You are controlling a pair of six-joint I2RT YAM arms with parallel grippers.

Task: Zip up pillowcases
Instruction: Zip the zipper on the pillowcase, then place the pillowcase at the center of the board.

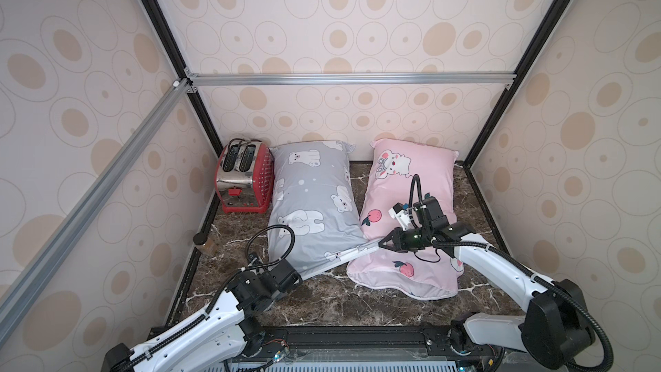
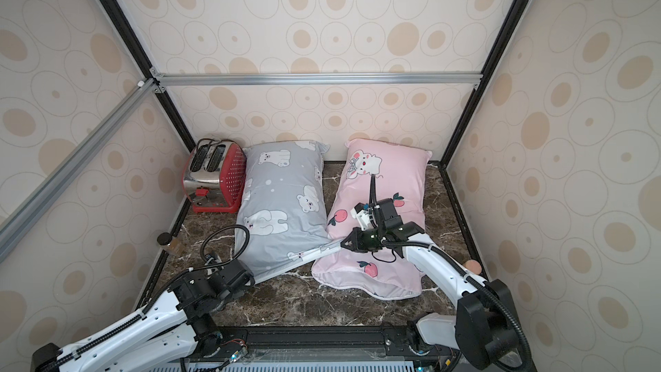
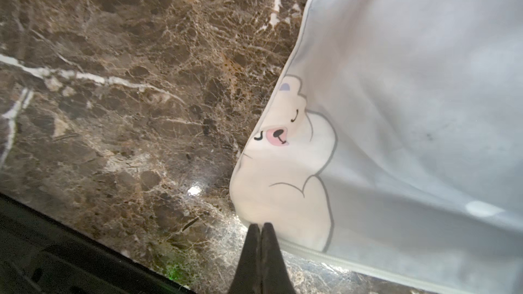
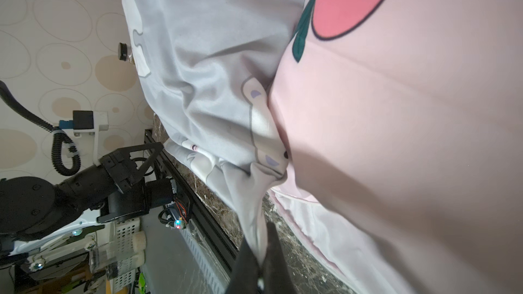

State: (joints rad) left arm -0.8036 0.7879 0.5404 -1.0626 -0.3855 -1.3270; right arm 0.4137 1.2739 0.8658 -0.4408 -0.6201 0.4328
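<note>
The grey case lies just beside the toaster. Its long axis runs along the toaster's red side, and its zip end points well past the toaster's lever end. That end is stretched taut between both jaws: the left shut on the corner nearer the toaster, the right shut on the farther corner, over the pink case. The zip follows this line, and its slider is not visible.
</note>
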